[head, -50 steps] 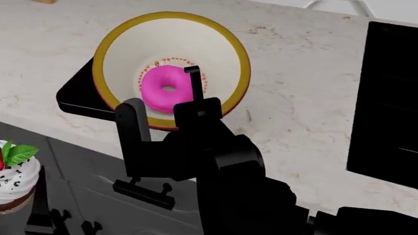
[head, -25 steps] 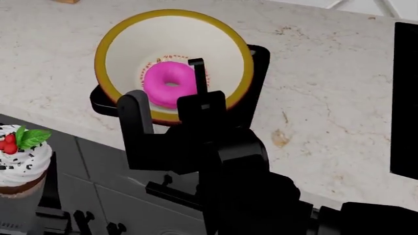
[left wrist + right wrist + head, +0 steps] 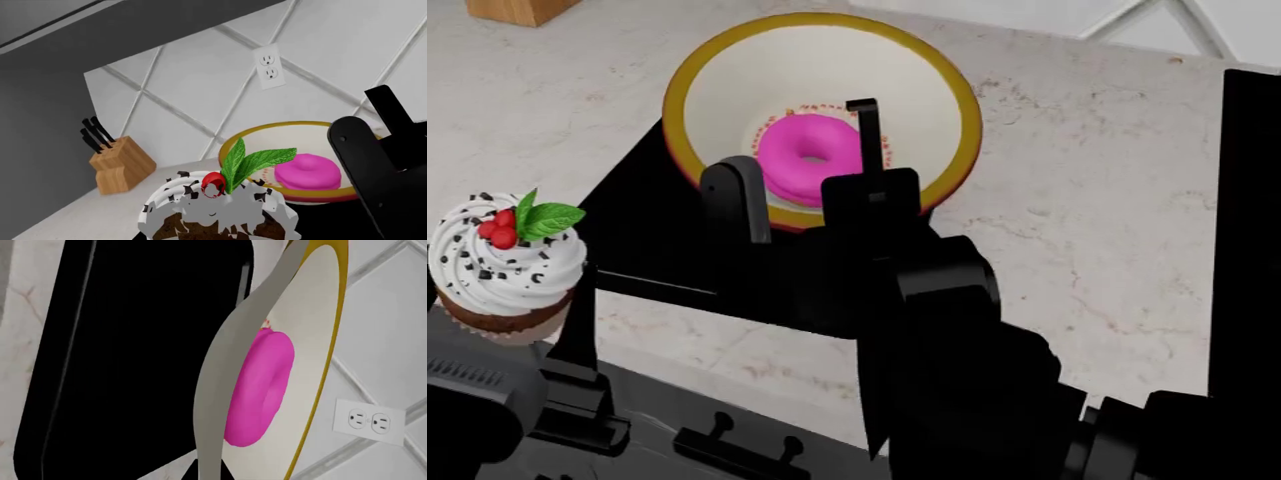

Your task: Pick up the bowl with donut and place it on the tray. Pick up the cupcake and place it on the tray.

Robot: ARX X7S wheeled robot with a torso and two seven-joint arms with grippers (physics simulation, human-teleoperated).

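Tray (image 3: 654, 250) is seen on the marble counter (image 3: 1068, 200), largely in view beneath the bowl (image 3: 714, 90). Bowl, donut (image 3: 807, 158) inside, is gripped at its near rim by the right gripper (image 3: 807, 190), above the tray, not released. Cupcake (image 3: 501, 265) is clamped in the left gripper (image 3: 534, 350), beside the tray; both placements are judged pending.

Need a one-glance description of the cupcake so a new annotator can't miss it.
Start in the head view at the pale marble counter, where the yellow-rimmed bowl holds a pink donut. Look toward the counter's near edge, to the robot's left of the bowl: the cupcake is there. It alone has white frosting with dark specks, red berries and a green leaf.
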